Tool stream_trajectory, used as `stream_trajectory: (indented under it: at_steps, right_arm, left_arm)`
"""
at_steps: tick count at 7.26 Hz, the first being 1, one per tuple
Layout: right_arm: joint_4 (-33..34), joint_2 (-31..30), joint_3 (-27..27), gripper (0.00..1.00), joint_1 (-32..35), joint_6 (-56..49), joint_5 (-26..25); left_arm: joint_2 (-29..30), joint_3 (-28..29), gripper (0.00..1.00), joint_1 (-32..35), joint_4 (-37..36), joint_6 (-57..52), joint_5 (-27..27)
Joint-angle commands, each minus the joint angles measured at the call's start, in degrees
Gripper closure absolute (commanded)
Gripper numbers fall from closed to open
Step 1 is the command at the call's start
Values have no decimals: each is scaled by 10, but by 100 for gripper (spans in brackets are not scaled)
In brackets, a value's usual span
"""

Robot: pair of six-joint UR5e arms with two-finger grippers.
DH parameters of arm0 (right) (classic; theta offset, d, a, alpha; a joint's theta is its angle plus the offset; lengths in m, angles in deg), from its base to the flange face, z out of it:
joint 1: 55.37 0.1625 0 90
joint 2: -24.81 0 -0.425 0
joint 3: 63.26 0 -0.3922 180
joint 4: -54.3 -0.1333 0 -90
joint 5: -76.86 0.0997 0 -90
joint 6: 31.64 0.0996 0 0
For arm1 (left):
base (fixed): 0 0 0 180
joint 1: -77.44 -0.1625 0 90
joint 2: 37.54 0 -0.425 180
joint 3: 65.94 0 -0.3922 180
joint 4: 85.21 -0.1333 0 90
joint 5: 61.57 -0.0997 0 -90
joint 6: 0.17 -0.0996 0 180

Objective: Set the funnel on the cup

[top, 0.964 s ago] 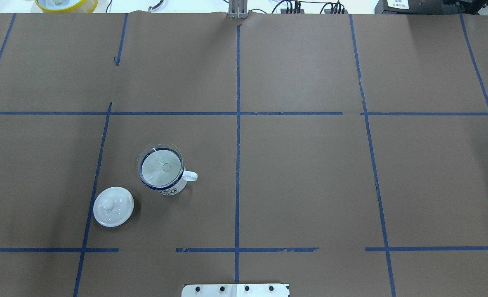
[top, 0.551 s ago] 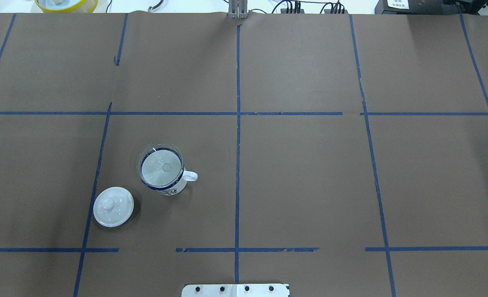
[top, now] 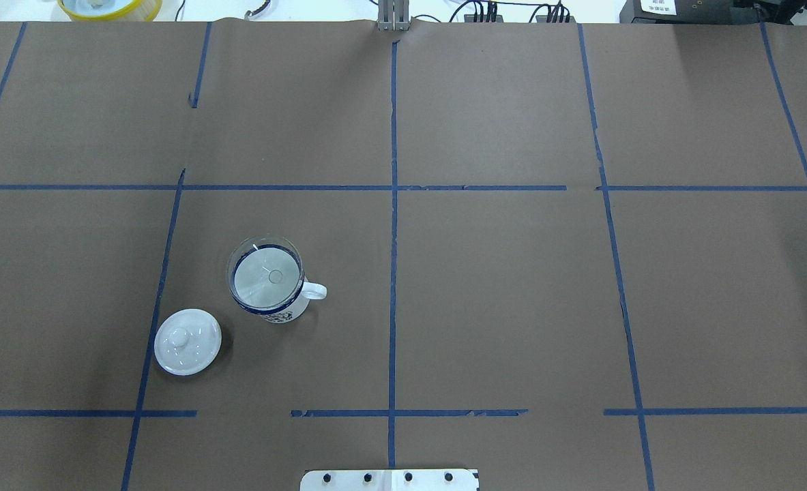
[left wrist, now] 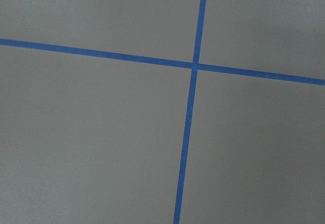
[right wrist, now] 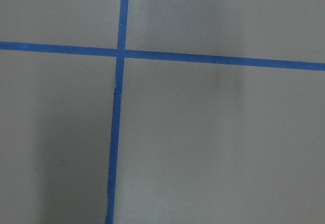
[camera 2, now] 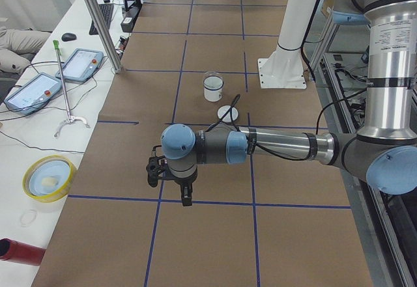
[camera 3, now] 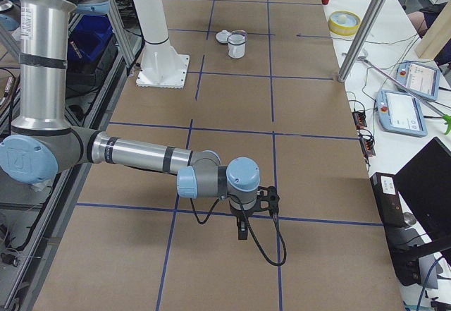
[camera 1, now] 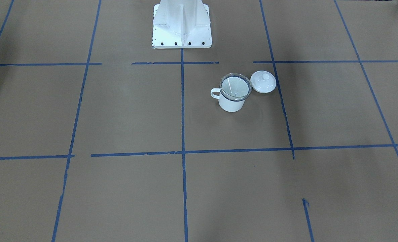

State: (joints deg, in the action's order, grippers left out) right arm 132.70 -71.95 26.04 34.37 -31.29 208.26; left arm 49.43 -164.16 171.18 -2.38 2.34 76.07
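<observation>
The clear plastic funnel [top: 267,276] is sitting in the mouth of the white enamel mug [top: 286,311]. Its wide rim is resting on the mug's dark blue rim and its spout is pointing down inside. The mug is standing upright on the brown paper-covered table [top: 499,286], in the robot's left half, with its loop handle pointing toward the table's centre line. A white knobbed lid [top: 187,341] is lying just beside the mug, not touching it, nearer the robot's base and further to the left.

The left gripper [camera 2: 186,200] is hanging over a crossing of blue tape lines [left wrist: 194,65] toward the table's left end. It is well apart from the mug and funnel, which are standing farther along the table in the left side view. The right gripper [camera 3: 242,230] is hanging over the table's right end, further still from the mug. Both grippers are showing only in the side views, so I cannot tell whether their fingers are parted or closed.
</observation>
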Motion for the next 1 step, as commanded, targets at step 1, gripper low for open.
stream_trajectory:
  at_steps: [1]
  right_arm:
    - [0,0,0,0,0,0,0]
  left_arm:
    - [1,-6,0,0,-1,0,0]
